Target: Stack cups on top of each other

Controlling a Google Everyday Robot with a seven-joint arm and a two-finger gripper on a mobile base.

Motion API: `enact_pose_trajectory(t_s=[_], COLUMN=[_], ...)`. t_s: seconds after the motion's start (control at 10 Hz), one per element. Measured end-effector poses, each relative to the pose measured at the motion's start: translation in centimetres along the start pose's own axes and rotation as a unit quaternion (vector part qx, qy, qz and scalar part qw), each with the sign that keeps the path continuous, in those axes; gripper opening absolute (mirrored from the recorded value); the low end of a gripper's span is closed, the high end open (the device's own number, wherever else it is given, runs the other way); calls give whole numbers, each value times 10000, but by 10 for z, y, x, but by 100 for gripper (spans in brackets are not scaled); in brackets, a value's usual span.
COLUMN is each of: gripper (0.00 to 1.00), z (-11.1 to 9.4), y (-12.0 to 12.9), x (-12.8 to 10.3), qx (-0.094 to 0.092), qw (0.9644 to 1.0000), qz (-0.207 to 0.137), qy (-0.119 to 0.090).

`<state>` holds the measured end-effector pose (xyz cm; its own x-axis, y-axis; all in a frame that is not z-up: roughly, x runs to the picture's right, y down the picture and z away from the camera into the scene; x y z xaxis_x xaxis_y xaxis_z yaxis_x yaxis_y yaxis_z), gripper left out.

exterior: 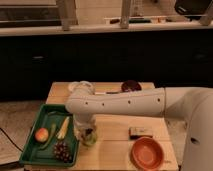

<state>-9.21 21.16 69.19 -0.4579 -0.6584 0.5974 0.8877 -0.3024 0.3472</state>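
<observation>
We see the hand (85, 130) low over the green cup (90, 140) beside the green tray (30, 150); we cannot tell its grip

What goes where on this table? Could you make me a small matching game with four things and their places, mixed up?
Things:
1. orange bowl
2. grapes
3. maroon bowl
4. claw

Places:
A. at the far edge of the table
B. inside the green tray
C. at the pale green cup, just right of the tray
D. on the near right part of the table

Pairs: 1-D, 2-B, 3-A, 4-C.
</observation>
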Motion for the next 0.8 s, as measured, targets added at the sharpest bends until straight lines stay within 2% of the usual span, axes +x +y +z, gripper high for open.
enact_pose_trajectory(t_s=[0.8], gripper=[80], z=[2], y=[0], x=[-2], qx=[23], qw=[10000], qz=[-4], qy=[-43])
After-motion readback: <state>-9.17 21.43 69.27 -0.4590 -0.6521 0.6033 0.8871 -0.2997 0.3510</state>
